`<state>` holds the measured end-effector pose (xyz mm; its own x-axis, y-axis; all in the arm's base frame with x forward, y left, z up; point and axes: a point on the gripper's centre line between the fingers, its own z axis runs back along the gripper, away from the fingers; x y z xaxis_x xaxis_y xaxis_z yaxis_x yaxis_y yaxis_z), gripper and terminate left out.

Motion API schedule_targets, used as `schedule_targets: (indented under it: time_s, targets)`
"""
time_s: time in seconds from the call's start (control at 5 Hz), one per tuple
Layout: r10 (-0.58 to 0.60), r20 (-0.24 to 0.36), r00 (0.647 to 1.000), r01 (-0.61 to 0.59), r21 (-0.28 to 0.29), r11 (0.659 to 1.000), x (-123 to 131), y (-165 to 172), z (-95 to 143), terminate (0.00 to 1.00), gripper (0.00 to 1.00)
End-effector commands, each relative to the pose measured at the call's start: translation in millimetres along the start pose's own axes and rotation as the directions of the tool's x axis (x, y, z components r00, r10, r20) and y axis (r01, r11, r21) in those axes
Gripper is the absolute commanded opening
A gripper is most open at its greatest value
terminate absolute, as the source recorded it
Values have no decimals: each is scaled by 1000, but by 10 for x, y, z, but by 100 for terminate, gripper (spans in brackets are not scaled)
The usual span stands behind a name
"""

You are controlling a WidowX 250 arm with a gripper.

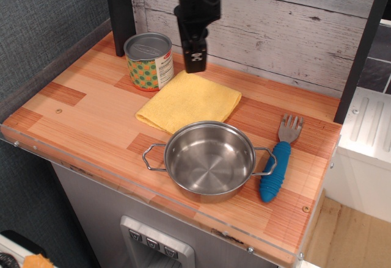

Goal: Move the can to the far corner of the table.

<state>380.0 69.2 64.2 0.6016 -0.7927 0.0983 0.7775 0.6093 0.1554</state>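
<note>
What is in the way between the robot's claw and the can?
Nothing visible is. The gripper hangs just right of the can, with only open air between them. The yellow cloth lies flat below, nearer the front.

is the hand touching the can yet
Apart. The only view shows the hand hanging just right of the can, with a strip of wall and table visible between them.

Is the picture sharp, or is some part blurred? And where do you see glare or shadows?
In the observation.image view the claw looks slightly blurred by motion; the can, yellow cloth and fork are in focus. Soft glare lies on the can's metal top and inside the steel pan. Shadows on the table are faint and diffuse.
</note>
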Motion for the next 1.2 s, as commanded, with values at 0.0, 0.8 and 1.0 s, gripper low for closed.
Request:
schedule_targets:
  time_s: [0.0, 0.8, 1.0]
  targets:
    - [18, 35, 999, -20, 55, 998, -12, 265, 7, 0, 100]
    - [191, -106, 976, -192, 7, 981, -726, 274, 39, 0, 100]
    - [210, -141, 968, -211, 8, 978, -881, 193, 48, 0, 100]
